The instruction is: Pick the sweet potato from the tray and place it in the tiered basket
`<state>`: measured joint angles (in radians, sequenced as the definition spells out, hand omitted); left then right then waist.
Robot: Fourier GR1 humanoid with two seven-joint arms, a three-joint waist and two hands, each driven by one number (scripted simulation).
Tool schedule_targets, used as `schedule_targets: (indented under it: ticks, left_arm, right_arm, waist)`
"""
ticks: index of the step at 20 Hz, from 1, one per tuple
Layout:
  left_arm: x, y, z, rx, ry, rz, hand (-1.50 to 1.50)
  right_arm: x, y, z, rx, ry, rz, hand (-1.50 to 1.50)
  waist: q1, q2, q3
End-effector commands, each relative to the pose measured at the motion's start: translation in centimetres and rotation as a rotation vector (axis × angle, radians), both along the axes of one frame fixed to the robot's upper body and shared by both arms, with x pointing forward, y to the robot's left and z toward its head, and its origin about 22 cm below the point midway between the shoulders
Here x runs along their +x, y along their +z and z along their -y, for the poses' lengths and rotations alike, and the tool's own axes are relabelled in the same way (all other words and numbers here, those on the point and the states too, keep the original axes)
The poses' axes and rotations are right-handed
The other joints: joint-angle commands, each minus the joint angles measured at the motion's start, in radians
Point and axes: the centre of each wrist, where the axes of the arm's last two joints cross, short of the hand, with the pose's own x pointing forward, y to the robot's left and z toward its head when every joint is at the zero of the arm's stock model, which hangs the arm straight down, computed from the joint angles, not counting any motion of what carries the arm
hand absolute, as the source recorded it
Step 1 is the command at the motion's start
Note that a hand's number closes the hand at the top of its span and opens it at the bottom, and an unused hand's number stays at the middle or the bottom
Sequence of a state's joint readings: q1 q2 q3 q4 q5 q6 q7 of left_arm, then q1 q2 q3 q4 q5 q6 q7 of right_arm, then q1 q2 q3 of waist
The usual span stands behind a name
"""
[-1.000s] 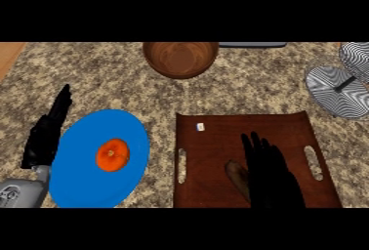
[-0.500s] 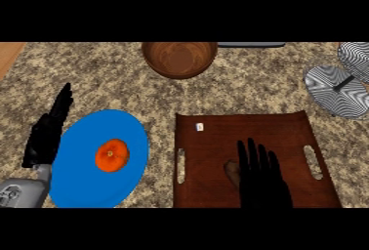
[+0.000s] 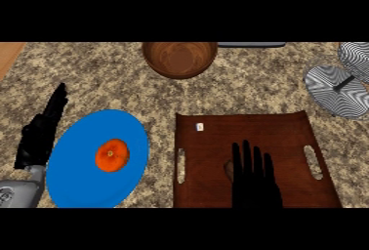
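Note:
A dark wooden tray (image 3: 288, 132) with slot handles lies at the lower right of the counter. My right hand (image 3: 254, 183) hovers flat over its near middle, fingers straight and pointing away from me, open. Only a brown sliver of the sweet potato (image 3: 228, 169) shows, at the left edge of that hand; the rest is hidden under it. The tiered basket (image 3: 335, 90), striped black and white, stands at the far right. My left hand (image 3: 42, 134) rests open at the far left, fingers up.
A blue plate (image 3: 86, 180) left of the tray carries an orange fruit (image 3: 112, 155). A wooden bowl (image 3: 180, 58) sits at the back centre. A small white tag (image 3: 199, 127) lies in the tray's far left corner.
My right hand has slid a little left and back toward me over the tray, covering more of the sweet potato. The left hand has moved slightly left.

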<state>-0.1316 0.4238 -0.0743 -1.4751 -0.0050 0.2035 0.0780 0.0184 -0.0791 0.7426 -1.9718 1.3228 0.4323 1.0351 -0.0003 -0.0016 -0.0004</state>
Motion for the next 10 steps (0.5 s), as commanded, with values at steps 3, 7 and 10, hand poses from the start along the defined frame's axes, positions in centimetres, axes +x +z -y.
schedule_targets:
  ticks: [3, 7, 10]
  left_arm:
    - [0.1, -0.6, -0.1, 0.008, -0.013, 0.021, 0.0]
    - [1.0, 1.8, 0.3, 0.0, 0.012, 0.002, 0.0]
    - [-1.4, -1.0, 0.9, 0.024, -0.004, -0.004, 0.0]
  right_arm:
    - [0.2, -3.6, -0.8, -0.056, -0.131, -0.052, -1.5]
    - [2.2, -1.9, -0.2, -0.06, -0.16, -0.084, -1.5]
    - [1.9, -2.3, -0.2, -0.05, -0.155, -0.075, -1.5]
  waist:
    - [-0.002, 0.002, 0.0]
    - [0.002, 0.002, 0.001]
    - [0.004, 0.001, 0.0]
